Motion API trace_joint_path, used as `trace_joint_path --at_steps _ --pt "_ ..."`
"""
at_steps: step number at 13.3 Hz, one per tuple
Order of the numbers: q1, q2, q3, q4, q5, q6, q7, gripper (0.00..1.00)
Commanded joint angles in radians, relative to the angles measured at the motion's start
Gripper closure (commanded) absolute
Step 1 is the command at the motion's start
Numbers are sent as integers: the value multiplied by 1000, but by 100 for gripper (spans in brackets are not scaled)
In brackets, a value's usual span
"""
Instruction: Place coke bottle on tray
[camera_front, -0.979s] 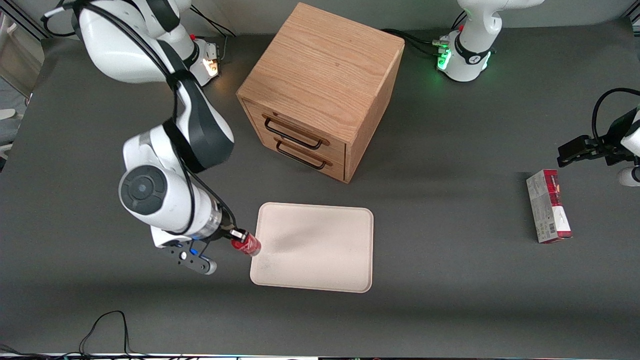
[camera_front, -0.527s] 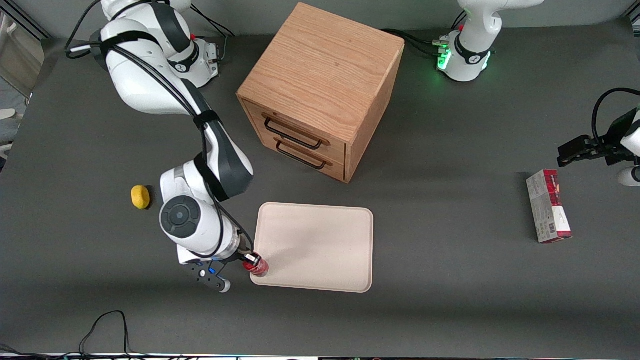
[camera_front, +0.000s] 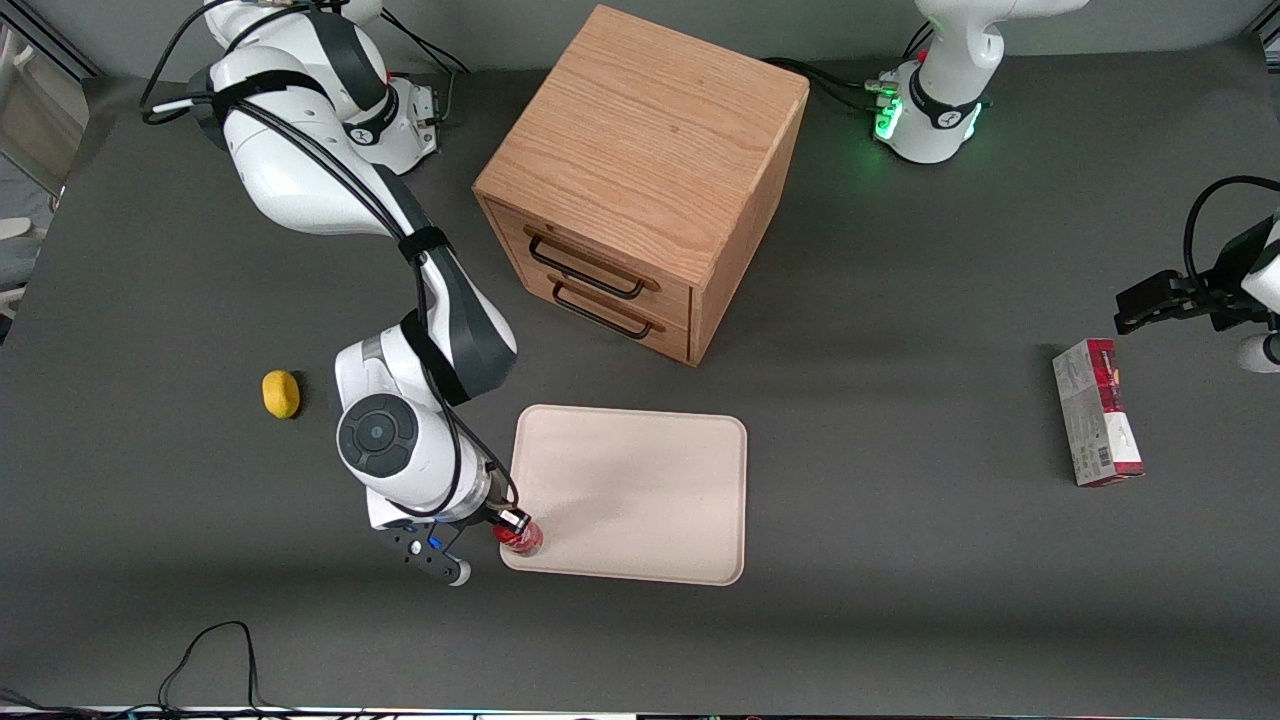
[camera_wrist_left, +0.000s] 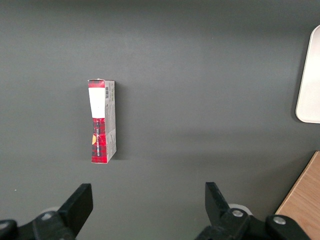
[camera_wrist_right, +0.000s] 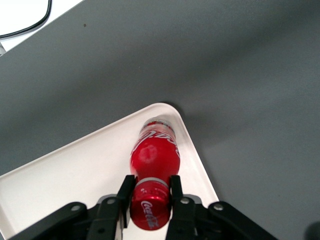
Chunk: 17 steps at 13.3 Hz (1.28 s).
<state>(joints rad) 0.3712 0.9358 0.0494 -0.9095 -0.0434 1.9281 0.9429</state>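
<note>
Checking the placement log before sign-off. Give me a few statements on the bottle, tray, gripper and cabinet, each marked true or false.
1. The gripper is shut on the coke bottle. True.
2. The coke bottle is over a corner of the tray. True.
3. The wooden cabinet has a drawer pulled open. False: both drawers are closed.
4. The lemon lies on the tray. False: it lies on the table, toward the working arm's end.
</note>
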Motion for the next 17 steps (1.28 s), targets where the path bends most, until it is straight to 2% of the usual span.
trace_joint_path --at_steps 1,8,10,11,13,15,17 --pt "12 15 3 37 -27 3 33 0" --pt "2 -12 1 35 -29 -47 8 0" --pt "-26 -99 1 -20 -18 -180 -179 0" --pt "-56 -173 3 -104 -12 -219 -285 0" --pt "-127 -387 0 -365 40 -215 -451 0" --pt "-185 -581 -9 -594 46 -213 -641 0" --pt "-209 -730 -43 -747 46 -213 -760 0"
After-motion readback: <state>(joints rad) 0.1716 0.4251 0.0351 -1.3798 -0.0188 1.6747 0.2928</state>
